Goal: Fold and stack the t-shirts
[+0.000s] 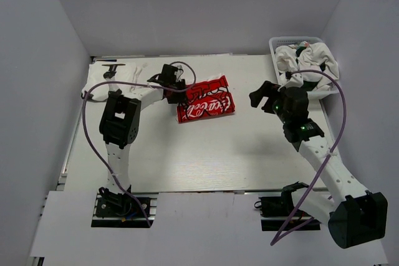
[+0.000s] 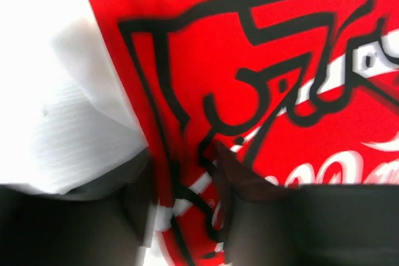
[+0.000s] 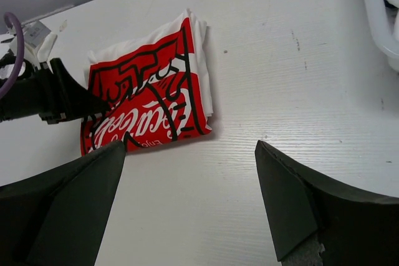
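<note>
A folded white t-shirt with a red print and white lettering [image 1: 206, 99] lies at the middle back of the table; it also shows in the right wrist view [image 3: 146, 95]. My left gripper [image 1: 177, 89] is at the shirt's left edge, and in the left wrist view [image 2: 184, 185] its narrowed jaws have the red cloth [image 2: 262, 79] between them. My right gripper [image 1: 262, 96] is open and empty, above bare table to the right of the shirt [image 3: 190, 147]. More crumpled white t-shirts [image 1: 307, 61] lie in the basket.
A white lattice basket [image 1: 278, 43] stands at the back right corner, and its rim shows in the right wrist view [image 3: 374, 10]. The white table [image 1: 206, 160] lies between the arms. Grey walls enclose the back and sides. Purple cables loop from both arms.
</note>
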Available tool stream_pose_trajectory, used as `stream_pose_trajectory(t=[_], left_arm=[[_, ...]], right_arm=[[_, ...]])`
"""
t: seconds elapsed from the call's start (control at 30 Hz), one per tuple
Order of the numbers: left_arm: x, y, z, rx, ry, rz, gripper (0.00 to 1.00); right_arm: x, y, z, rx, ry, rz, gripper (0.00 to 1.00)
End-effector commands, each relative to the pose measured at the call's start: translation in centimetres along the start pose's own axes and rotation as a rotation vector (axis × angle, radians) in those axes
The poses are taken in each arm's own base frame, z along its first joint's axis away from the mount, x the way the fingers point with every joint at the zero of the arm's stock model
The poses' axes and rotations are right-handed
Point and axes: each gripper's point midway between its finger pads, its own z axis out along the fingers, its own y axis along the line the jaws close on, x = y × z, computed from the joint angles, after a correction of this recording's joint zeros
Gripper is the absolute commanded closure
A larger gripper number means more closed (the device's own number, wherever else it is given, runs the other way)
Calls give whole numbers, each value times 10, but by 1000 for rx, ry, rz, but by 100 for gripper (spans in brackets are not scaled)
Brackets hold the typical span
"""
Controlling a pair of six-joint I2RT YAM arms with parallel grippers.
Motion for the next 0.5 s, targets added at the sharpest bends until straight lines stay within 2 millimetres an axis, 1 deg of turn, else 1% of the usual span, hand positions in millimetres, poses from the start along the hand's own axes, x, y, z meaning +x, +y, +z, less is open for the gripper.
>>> stream_pose_trajectory(t=[0.0,0.03,0.07,0.1,0.17,0.2,0.23,0.27,0.3,0.33,0.37,0.4,0.43,0.47], left_arm=[[44,-5,9,-48,132,62,55],[45,-2,9,-63,136,62,63],[44,0,9,-73,132,63,87],[36,1,9,-91,109,66,100],[28,2,7,-109,89,77,100],[14,5,3,-147,57,81,100],[7,8,1,-171,42,111,100],[3,12,-4,-199,45,134,100],[-18,15,-13,-247,-9,156,100],[-29,17,-19,-262,-31,220,100],[-42,19,-34,-298,-65,248,100],[-53,18,-42,-308,-92,275,100],[-58,24,-51,-316,-91,307,100],[-65,26,-61,-329,-102,381,100]], right_arm=[[-15,-10,-6,53,-75,-1,10],[-13,-12,-7,59,-76,-1,10],[-14,-13,-7,66,-85,2,10],[-16,-14,-8,71,-92,0,10],[-16,-15,-9,74,-103,0,10],[-16,-17,-9,80,-108,-5,10],[-18,-17,-9,82,-117,-3,10],[-16,-19,-9,88,-117,-5,10],[-18,-24,-9,113,-131,-11,10],[-17,-26,-8,121,-129,-16,10],[-16,-28,-8,132,-129,-19,10],[-16,-29,-7,139,-129,-21,10],[-15,-33,-6,157,-129,-22,10],[-13,-35,-6,162,-126,-24,10]])
